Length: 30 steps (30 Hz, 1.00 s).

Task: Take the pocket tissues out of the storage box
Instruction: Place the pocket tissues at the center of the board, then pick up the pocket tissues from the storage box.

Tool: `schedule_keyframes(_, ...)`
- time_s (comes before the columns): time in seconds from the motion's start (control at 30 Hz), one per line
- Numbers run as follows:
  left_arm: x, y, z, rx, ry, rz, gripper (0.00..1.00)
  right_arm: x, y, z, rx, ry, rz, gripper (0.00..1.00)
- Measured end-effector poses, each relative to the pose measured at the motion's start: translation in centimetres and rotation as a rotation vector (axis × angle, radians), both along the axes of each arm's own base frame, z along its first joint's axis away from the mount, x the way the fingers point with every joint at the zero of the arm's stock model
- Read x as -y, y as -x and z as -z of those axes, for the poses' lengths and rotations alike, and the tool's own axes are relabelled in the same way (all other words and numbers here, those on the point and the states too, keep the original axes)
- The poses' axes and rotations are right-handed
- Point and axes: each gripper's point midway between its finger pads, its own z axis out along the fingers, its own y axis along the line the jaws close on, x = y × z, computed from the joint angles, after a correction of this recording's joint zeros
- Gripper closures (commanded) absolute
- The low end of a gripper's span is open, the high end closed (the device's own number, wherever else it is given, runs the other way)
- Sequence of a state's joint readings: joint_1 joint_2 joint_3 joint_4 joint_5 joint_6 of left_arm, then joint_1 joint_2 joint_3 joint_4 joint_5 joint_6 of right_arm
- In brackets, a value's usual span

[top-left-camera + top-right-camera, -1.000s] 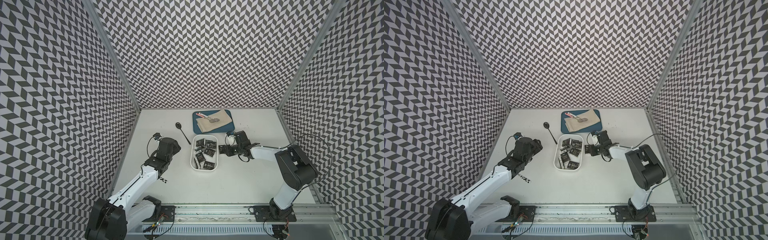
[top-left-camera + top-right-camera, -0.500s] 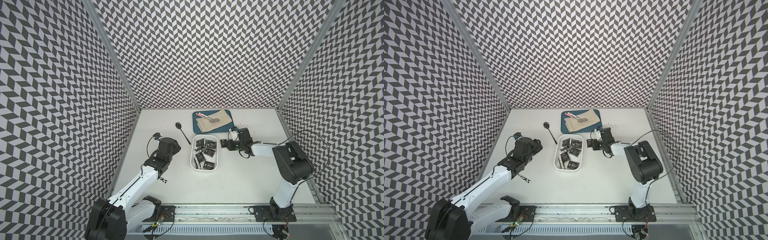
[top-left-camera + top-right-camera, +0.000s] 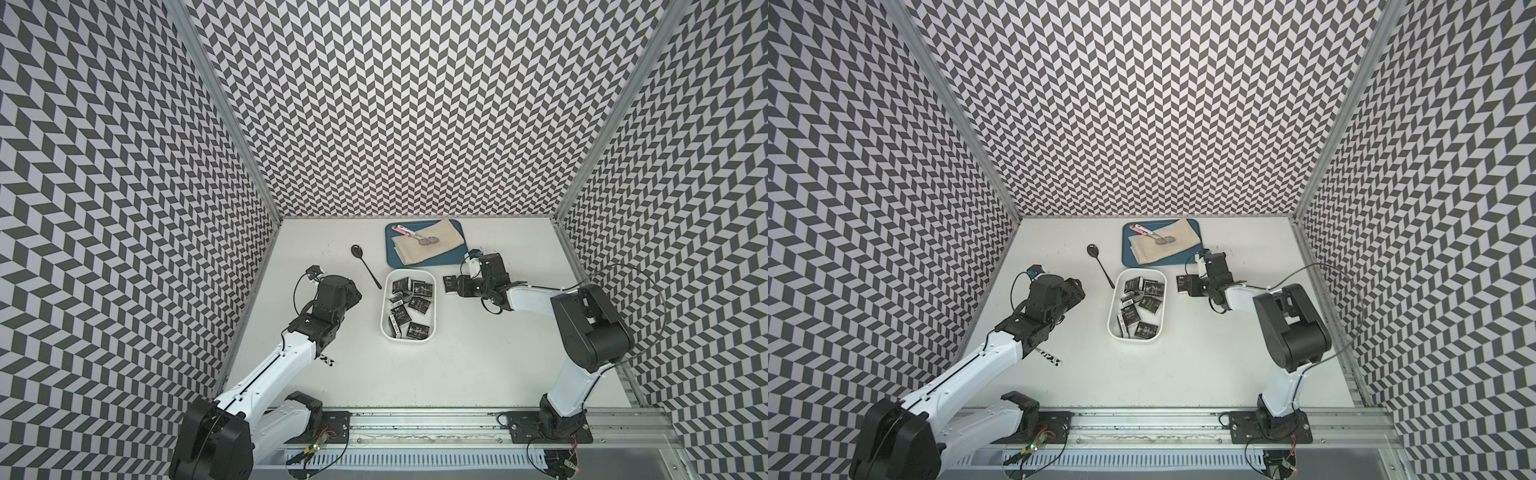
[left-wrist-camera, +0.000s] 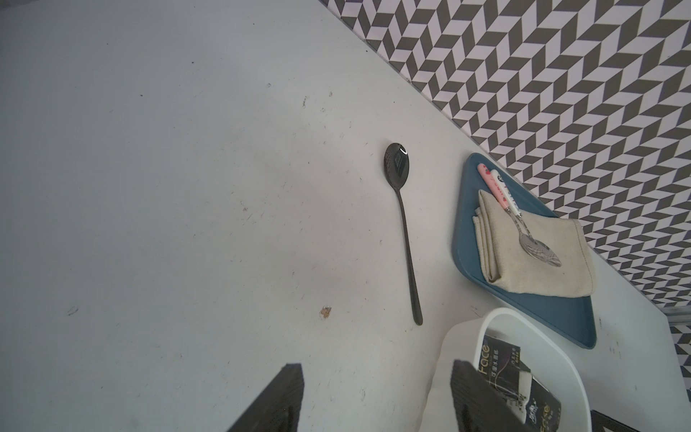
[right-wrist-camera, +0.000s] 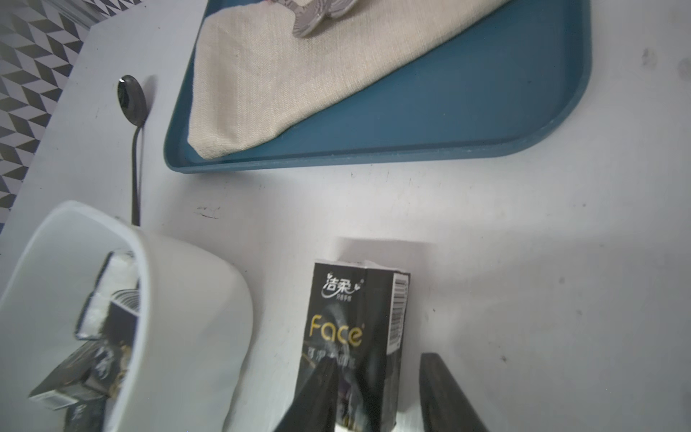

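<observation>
One pocket tissues packet (image 5: 355, 310) — black, gold "Face" lettering, white barcode strip — lies between the parted jaws of the right gripper (image 5: 379, 359); the left gripper (image 4: 375, 366) also stands open.

white storage box (image 3: 385, 309) sits mid table (image 3: 457, 365), long sides running far to near, w/ several black pocket tissues (image 3: 417, 306) jumbled inside. one more packet (image 3: 449, 284) lies on the table just right of the box's far right corner, r gripper (image 3: 458, 286) right at it; jaws too small to read. l gripper (image 3: 355, 293) is left of the box, apart from it. blue tray (image 3: 446, 257) w/ beige cloth (image 3: 432, 249) & two spoons (image 3: 417, 237) by the far edge, right of centre. black spoon (image 3: 366, 266) lies left of the tray.
</observation>
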<state>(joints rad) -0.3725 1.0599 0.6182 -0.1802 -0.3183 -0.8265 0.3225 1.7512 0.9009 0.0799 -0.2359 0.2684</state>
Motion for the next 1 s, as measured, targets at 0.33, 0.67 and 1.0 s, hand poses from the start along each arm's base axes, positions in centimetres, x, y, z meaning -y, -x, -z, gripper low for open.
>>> schedule_keyframes(0.33, 0.0, 0.0, 0.0, 0.000, -0.001, 0.001, 0.32, -3.7, 1.5, -12.2, 0.255, -0.014, -0.168, 0.53)
schedule_keyframes(0.67, -0.2, -0.1, 0.2, -0.006, 0.002, -0.005, 0.32, -14.6, 11.2, -9.7, 0.199, 0.054, -0.551, 0.49)
schedule_keyframes(1.0, -1.4, -0.1, -0.6, 0.015, 0.018, -0.037, 0.32, -18.5, 15.2, -5.1, 0.100, 0.122, -0.624, 0.47)
